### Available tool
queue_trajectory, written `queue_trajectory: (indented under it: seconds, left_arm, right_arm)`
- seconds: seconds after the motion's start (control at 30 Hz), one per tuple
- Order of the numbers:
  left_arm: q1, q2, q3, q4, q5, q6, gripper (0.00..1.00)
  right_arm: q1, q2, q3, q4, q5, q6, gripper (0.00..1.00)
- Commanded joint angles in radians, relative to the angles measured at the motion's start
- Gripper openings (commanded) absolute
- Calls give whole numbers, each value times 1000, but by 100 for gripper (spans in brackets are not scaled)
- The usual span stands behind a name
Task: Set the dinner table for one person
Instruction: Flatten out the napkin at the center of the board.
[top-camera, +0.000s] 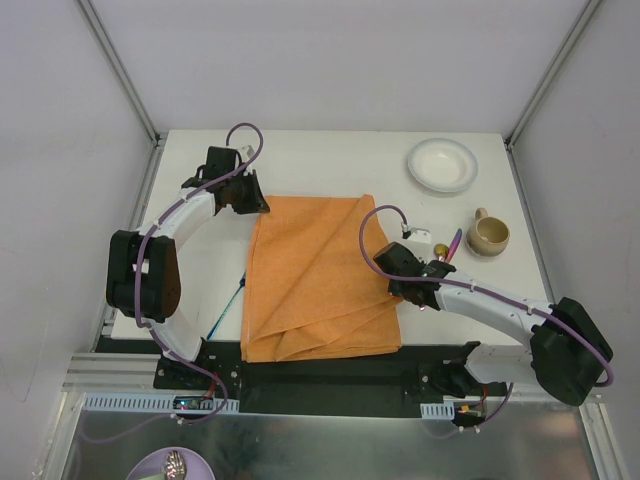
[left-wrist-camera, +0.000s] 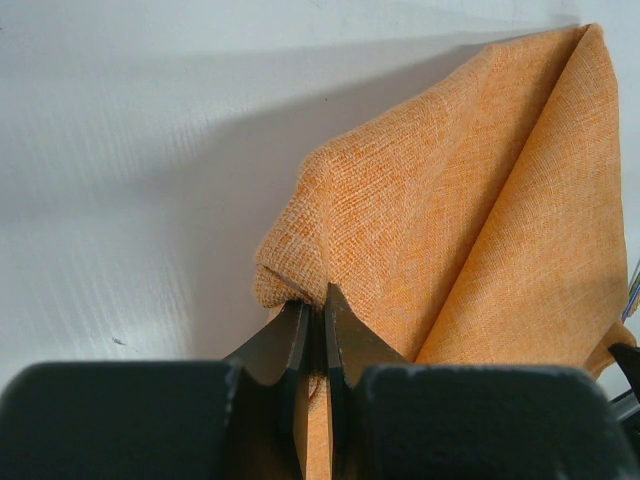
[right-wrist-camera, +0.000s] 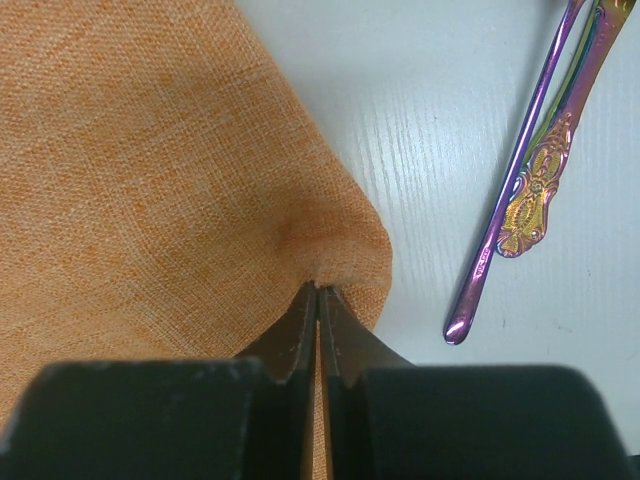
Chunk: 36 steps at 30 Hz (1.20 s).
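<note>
An orange cloth placemat (top-camera: 315, 280) lies folded and creased on the white dinner table (top-camera: 330, 150). My left gripper (top-camera: 243, 203) is shut on the cloth's far left corner (left-wrist-camera: 300, 270) and holds it lifted. My right gripper (top-camera: 398, 283) is shut on the cloth's right edge (right-wrist-camera: 330, 250). A white bowl (top-camera: 442, 163) sits at the far right. A tan mug (top-camera: 488, 235) stands right of the cloth. Iridescent purple and gold cutlery (right-wrist-camera: 520, 190) lies right of the right gripper, also seen in the top view (top-camera: 447, 247).
More cutlery (top-camera: 228, 305) pokes out from under the cloth's left edge. Metal rails (top-camera: 150, 150) and grey walls frame the table. A purple plate (top-camera: 170, 467) with an object on it sits below the table's near edge.
</note>
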Motion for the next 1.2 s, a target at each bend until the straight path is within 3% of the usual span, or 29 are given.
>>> queue_trajectory:
  seconds: [0.0, 0.27, 0.53, 0.9, 1.17]
  left_arm:
    - [-1, -8, 2, -8, 23, 23, 0]
    - [7, -57, 2, -11, -18, 25, 0]
    - [94, -178, 32, -31, -29, 9, 0]
    - [134, -244, 132, -97, -69, 51, 0]
    - [160, -284, 221, -146, -75, 69, 0]
  right_arm:
    - [6, -10, 18, -1, 15, 0, 1]
    - [21, -147, 127, -194, 134, -8, 1]
    - [12, -258, 310, -386, 319, -104, 1]
    - [-60, -290, 498, -392, 403, -267, 1]
    - [-163, -318, 622, -343, 379, -405, 1]
